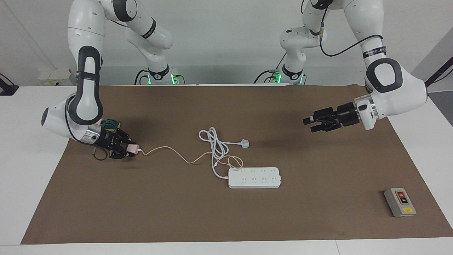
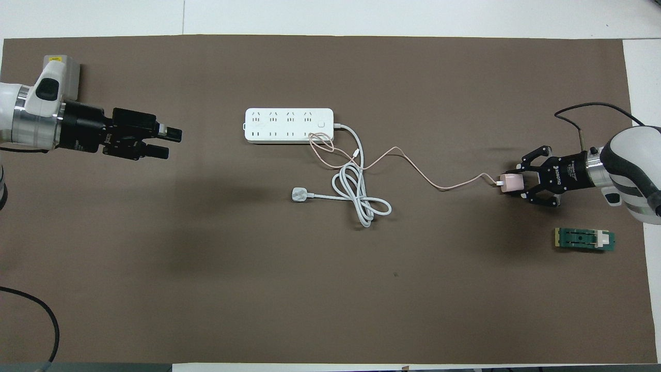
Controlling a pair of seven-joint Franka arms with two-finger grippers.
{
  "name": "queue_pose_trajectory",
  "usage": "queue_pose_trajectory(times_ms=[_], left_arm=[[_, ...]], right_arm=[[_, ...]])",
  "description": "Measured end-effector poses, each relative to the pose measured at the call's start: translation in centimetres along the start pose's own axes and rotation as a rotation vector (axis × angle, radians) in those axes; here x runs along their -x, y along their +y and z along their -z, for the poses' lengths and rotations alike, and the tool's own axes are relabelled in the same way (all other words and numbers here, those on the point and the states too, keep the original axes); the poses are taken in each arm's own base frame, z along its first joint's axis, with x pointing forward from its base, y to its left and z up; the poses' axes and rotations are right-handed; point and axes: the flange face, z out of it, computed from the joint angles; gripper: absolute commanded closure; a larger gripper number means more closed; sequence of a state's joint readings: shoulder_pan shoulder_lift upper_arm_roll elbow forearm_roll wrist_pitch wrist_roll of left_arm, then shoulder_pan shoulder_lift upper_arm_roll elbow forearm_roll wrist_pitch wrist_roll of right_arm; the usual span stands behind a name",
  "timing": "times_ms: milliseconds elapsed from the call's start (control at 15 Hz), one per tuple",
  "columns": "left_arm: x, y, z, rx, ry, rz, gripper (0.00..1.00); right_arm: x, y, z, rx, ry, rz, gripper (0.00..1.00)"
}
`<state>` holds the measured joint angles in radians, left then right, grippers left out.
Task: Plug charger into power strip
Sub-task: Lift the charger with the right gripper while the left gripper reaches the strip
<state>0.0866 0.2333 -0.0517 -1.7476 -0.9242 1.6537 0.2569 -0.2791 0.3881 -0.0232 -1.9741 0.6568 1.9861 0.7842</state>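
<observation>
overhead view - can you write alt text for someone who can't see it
The right gripper is closing on the pink charger at the right arm's end of a brown mat, its thin cable trailing to the white power strip. The left gripper hangs open over the mat at the left arm's end.

Even, bright overhead light; soft diffuse shadows on the brown mat (image 1: 247,219); sharp focus, no glare.

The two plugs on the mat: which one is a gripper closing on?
The pink charger, with the right gripper closing on it at the right arm's end. The white three-pin plug lies free near the power strip.
</observation>
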Motion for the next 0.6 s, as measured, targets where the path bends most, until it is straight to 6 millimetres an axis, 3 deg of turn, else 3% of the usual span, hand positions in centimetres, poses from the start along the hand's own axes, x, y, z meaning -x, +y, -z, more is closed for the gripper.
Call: queue_pose_trajectory(times_ms=[201, 334, 468, 602], left_arm=[[-0.9, -0.7, -1.2, 0.088, 0.005, -0.056, 0.0], [-1.6, -1.1, -2.3, 0.165, 0.014, -0.095, 0.0], [-2.3, -1.6, -3.6, 0.233, 0.023, -0.128, 0.0], [-3.0, -2.1, -4.9, 0.293, 0.033, -0.168, 0.0]], right_arm=[[2.0, -0.9, -1.2, 0.025, -0.002, 0.026, 1.0], [4.2, -2.3, -0.8, 0.045, -0.016, 0.029, 1.0], [8.1, -4.4, 0.3, 0.062, -0.02, 0.019, 1.0], [13.5, -6.8, 1.6, 0.074, -0.02, 0.018, 1.0]])
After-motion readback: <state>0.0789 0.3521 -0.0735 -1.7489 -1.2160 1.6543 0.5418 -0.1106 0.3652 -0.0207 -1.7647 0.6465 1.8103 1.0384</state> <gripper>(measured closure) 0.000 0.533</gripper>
